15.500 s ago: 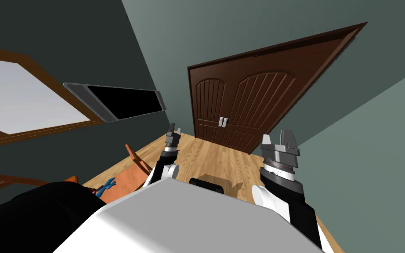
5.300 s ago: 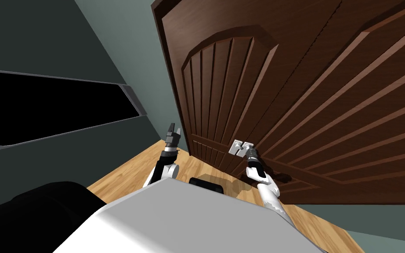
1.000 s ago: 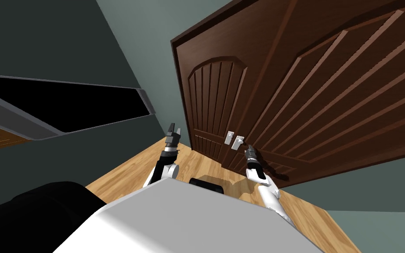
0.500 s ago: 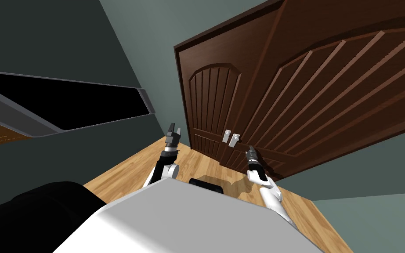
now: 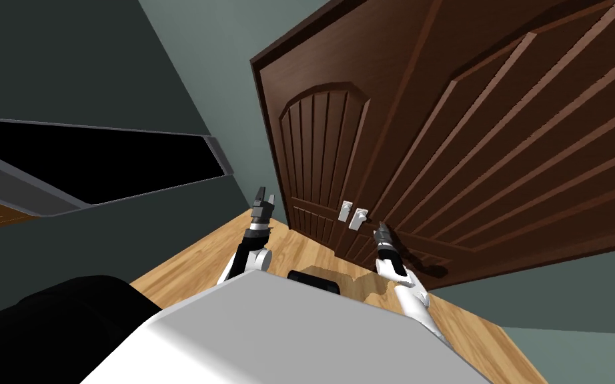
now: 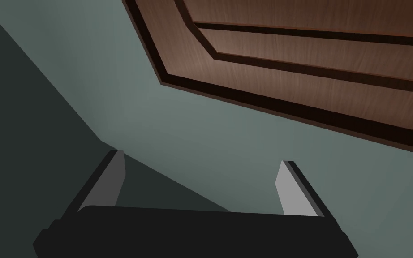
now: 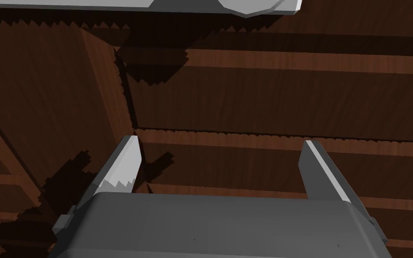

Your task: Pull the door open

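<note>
— Fingers (image 7: 129,161) of the right gripper (image 7: 221,154): how are they held?
— They are held well apart, with nothing clamped between them. Dark brown door (image 5: 473,133) panelling is seen close beyond their tips. A light grey piece (image 7: 228,5) is seen farther out, probably a handle, though too little of it is shown to be sure.
— And the left gripper (image 6: 201,177)?
— Its two fingers are likewise spread and empty, and are pointed at the grey-green wall (image 6: 192,125) beside the door.
— What has changed?
— About five seconds ago the right gripper was set against the right handle plate (image 5: 361,217). Now it is seen just below that plate, apart from it. Since half a second ago the whole head view has been shifted, so the head has been moved, not the door, which is now shown larger. The left gripper is found where it was.
— Counts?
— Two grippers and four fingers are counted. Two door leaves are met at a seam, with two plates side by side: the left handle plate (image 5: 345,211) and the right one. One black panel (image 5: 99,160) is seen to the left of the door, and wooden floor (image 5: 299,247) before it.
</note>
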Motion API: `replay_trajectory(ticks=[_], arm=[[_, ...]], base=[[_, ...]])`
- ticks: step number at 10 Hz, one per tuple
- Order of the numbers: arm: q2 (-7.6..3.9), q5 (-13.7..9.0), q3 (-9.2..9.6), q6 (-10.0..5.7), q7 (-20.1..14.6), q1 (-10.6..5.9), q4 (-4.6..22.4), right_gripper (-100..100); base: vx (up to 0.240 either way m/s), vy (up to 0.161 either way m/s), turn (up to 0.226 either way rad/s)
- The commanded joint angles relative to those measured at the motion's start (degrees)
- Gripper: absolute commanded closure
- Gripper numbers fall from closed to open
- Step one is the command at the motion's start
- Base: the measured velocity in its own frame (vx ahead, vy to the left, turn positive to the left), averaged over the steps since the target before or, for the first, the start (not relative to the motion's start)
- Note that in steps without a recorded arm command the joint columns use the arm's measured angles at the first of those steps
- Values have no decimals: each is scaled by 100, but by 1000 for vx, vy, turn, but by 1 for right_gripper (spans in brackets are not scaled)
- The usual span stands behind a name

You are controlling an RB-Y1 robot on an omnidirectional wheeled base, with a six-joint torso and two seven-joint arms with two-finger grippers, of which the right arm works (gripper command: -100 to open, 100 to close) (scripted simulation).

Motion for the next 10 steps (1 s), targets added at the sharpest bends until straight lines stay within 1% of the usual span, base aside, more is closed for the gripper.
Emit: replay_trajectory(ticks=[1, 2, 3, 4, 9, 10], arm=[[76, 16, 64, 5, 14, -72, -62, -100], [123, 28, 124, -4, 15, -141, -83, -100], [125, 27, 80, 0, 37, -96, -70, -100], [125, 27, 80, 0, 37, -96, -70, 100], [125, 27, 80, 0, 37, -96, -70, 100], [72, 20, 59, 6, 17, -12, -43, 100]], base=[[241, 67, 125], [221, 104, 174], [98, 52, 35], [-7, -7, -33], [-20, -7, 7], [-120, -32, -37]])
